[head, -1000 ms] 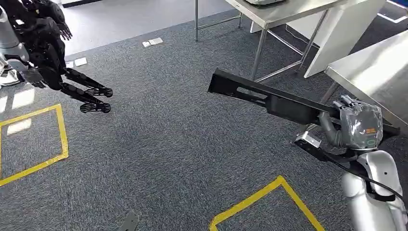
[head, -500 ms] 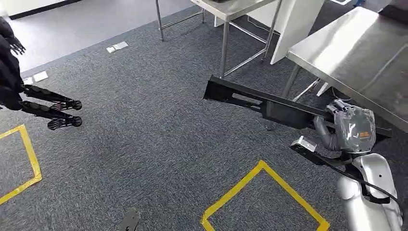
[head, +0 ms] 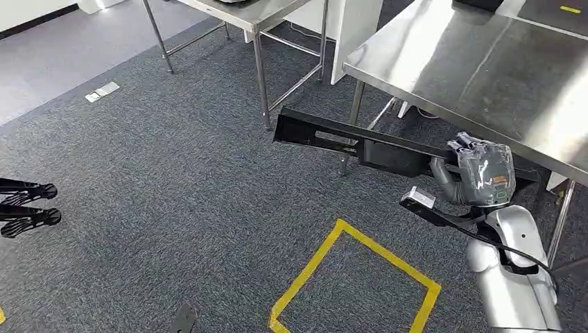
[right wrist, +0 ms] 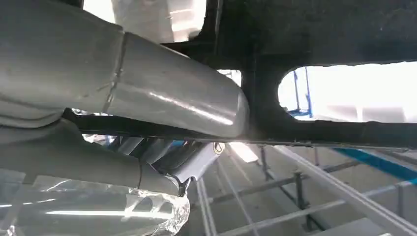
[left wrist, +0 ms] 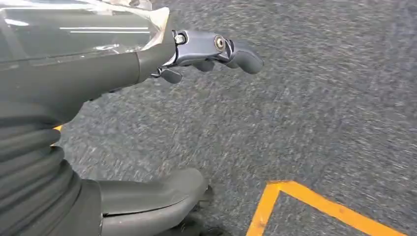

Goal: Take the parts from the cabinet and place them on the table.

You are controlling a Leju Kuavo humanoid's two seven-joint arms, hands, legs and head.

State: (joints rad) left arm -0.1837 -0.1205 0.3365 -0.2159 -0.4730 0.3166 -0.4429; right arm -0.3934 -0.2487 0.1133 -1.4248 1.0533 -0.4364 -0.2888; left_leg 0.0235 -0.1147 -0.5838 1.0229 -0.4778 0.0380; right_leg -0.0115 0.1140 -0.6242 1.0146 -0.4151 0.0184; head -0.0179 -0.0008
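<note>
Right hand [head: 478, 173], wrapped in clear plastic, clenched around 1 end of long black part [head: 347, 141]; thumb [right wrist: 172, 101] pressed against part's slotted frame in right wrist view. Part carried in the air, roughly level, reaching out leftward over grey carpet [head: 173, 173], its held end just below front edge of steel counter [head: 471, 69]. Left hand [left wrist: 123, 69] holding nothing, fingers [left wrist: 236, 51] slightly curled and together above carpet. Yellow tape square [head: 360, 277] on floor near right arm. Second counter [head: 243, 10] further back.
</note>
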